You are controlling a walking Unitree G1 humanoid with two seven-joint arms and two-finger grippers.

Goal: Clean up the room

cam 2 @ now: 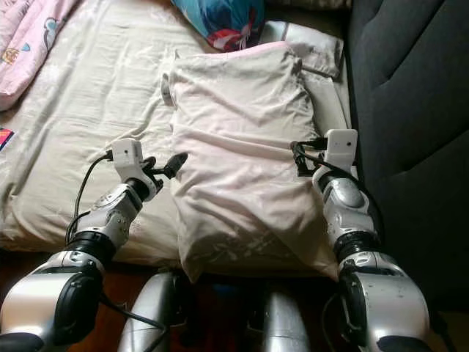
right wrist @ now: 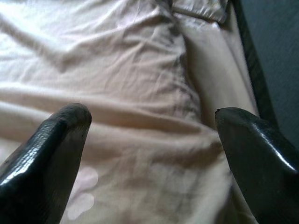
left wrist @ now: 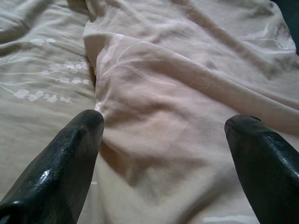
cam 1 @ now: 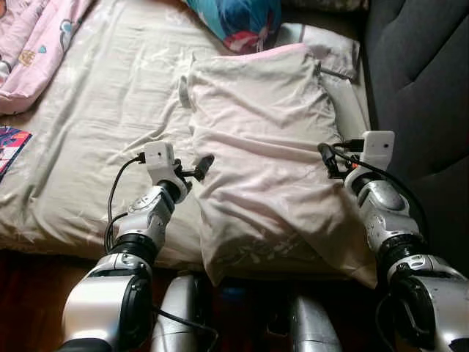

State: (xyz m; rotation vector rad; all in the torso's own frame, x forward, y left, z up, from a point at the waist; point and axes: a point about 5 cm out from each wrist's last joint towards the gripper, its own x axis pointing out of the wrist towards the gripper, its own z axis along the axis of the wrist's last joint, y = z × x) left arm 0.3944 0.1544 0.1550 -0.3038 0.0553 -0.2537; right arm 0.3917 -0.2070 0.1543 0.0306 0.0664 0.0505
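A large pale pink pillow [cam 1: 264,147] lies crumpled across the beige bed sheet [cam 1: 95,117], and its near corner hangs over the bed's front edge. My left gripper [cam 1: 199,167] is at the pillow's left edge, open, with the fabric fold between its fingers [left wrist: 70,154] but not pinched. At the pillow's right edge my right gripper [cam 1: 330,158] is also open, its fingertips [right wrist: 56,135] spread over the pillow cloth. Neither gripper holds anything.
A blue patterned cushion [cam 1: 238,22] and a smaller grey-white pillow [cam 1: 322,44] lie behind the pink pillow. A pink blanket [cam 1: 29,51] is bunched at the far left. A dark grey upholstered panel [cam 1: 418,88] runs along the bed's right side.
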